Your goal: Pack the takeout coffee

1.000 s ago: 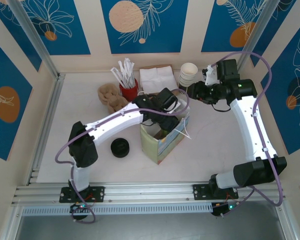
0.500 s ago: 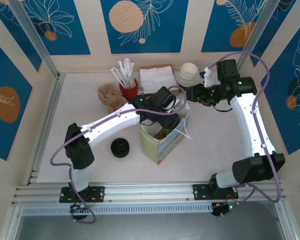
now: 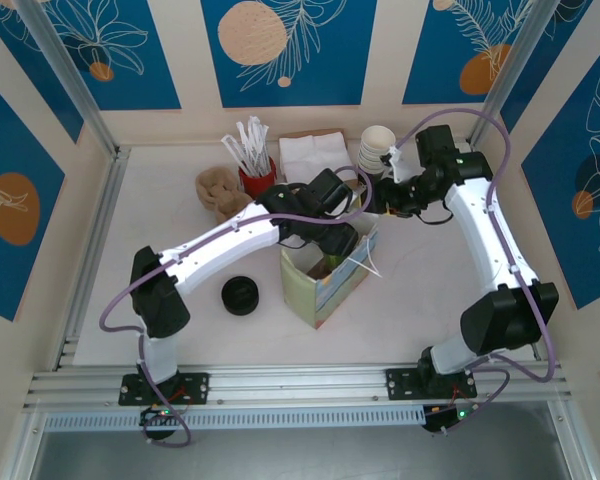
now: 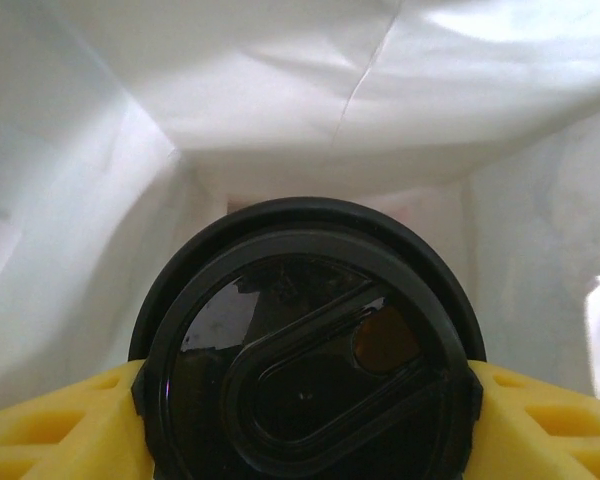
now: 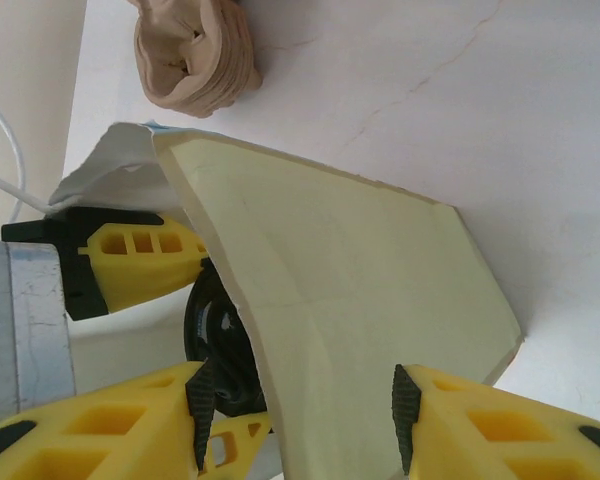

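Black-lidded takeout coffee (image 4: 305, 330), upright in bag (image 5: 360, 300), clamped by left end effector (image 4: 305, 420); right end effector (image 5: 300, 410): cannot tell.

Paper bag (image 3: 325, 278) blocked on top, roomier beside.
Left gripper (image 4: 305, 405) with the takeout coffee (image 4: 300, 300) fills its mouth, right gripper (image 5: 298, 405) straddles its rim; bare table (image 3: 420, 290) right of it, black lids (image 3: 241, 295) left.

Black-lidded takeout coffee (image 4: 305, 385), upright, inside bag (image 4: 280, 90)
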`<state>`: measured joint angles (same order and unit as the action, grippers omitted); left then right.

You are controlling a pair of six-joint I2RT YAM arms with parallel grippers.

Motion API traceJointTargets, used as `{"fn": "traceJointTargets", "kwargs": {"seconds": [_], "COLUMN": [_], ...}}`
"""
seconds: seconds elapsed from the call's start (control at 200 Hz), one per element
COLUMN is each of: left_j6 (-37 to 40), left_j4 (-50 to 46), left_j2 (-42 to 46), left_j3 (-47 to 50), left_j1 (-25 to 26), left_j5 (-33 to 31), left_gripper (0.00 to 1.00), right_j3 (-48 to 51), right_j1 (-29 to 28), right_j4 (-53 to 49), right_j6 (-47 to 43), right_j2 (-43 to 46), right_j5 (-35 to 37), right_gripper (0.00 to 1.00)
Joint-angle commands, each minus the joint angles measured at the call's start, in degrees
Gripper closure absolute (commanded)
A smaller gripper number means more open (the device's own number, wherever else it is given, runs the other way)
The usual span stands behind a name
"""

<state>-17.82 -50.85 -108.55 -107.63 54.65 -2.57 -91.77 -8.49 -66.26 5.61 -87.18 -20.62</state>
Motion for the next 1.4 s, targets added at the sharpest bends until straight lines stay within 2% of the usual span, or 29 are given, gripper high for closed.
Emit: {"fn": "traceJointTargets", "kwargs": {"seconds": [0.0,0.045,0.085,0.15,0.19,0.355,0.58,0.725,0.885,1.07,1.399], "left_j6": [-0.35,-0.37,-0.37,-0.20,-0.11,-0.26,-1.26,-0.75,-0.18,1.13,4.07], "left_j4": [-0.68,-0.81,-1.07,-1.50,-1.66,-1.97,0.50,4.14,8.94,13.05,18.65], "left_j2": [0.15,0.49,0.83,1.46,1.88,3.33,6.13,8.01,9.65,11.18,14.49], "left_j3": [-0.93,-0.91,-0.91,-0.84,-0.66,-0.05,4.00,7.59,12.29,14.98,19.68], "left_j1": [0.54,0.55,0.54,0.59,0.61,0.70,1.08,1.73,1.86,1.86,1.88], "left_j5": [-0.16,-0.32,-0.58,-1.09,-1.49,-2.51,-6.70,-11.91,-16.48,-18.71,-20.96], "left_gripper": [0.31,0.31,0.32,0.31,0.32,0.32,0.31,0.31,0.31,0.31,0.31], "right_j3": [-1.22,-2.48,-3.61,-5.75,-7.15,-11.37,-14.75,-14.27,-12.20,-12.03,-10.88], "right_j1": [-1.95,-2.45,-2.88,-3.36,-3.59,-4.32,-4.94,-6.55,-7.64,-8.00,-8.42], "right_j4": [0.70,0.52,0.60,0.54,0.43,0.74,1.71,1.61,4.03,4.90,7.12], "right_j6": [-2.76,-3.06,-3.12,-2.89,-2.88,-3.62,-4.92,-8.00,-9.31,-11.81,-10.11], "right_j2": [-2.06,-3.32,-4.33,-5.88,-6.63,-8.16,-8.70,-8.71,-7.11,-5.94,-6.19], "right_j5": [-1.89,-1.79,-2.02,-2.38,-2.53,-3.75,-5.59,-4.68,-7.79,-10.17,-14.09], "right_gripper": [0.48,0.51,0.57,0.74,0.81,0.96,0.98,0.99,0.99,1.00,1.00]}}
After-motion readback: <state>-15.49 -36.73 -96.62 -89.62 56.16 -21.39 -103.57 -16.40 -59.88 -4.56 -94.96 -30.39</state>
